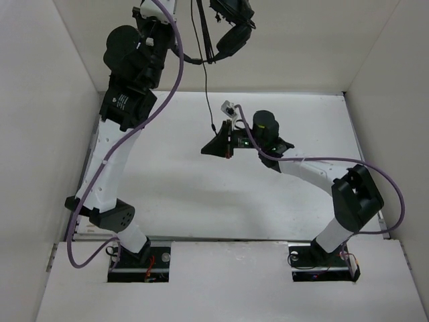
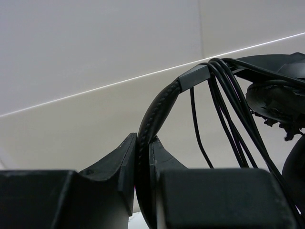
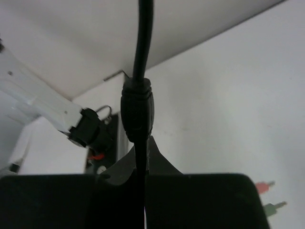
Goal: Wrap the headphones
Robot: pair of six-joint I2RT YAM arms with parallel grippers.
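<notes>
Top view: small black over-ear headphones (image 1: 231,33) (image 1: 201,59) hang high over the white desk (image 1: 181,201) from my left claw. Their thin black cable (image 1: 205,80) drops to my right claw (image 1: 216,144).

Left wrist: left claw (image 2: 143,143) clamped on the padded black headband (image 2: 159,105), a firm, springy hold.

Right wrist: right claw (image 3: 140,157) pinched shut on the cable just below its black inline barrel (image 3: 137,109). I judge the cable light, limp and slippery.

The top view is bright and even, with soft light and only faint shadows on the white table (image 1: 188,194), while both wrist views are dimmer and grayer, and in the right one the close cable (image 3: 143,33) looks fuzzy and the plugs (image 3: 262,186) are blurry.
</notes>
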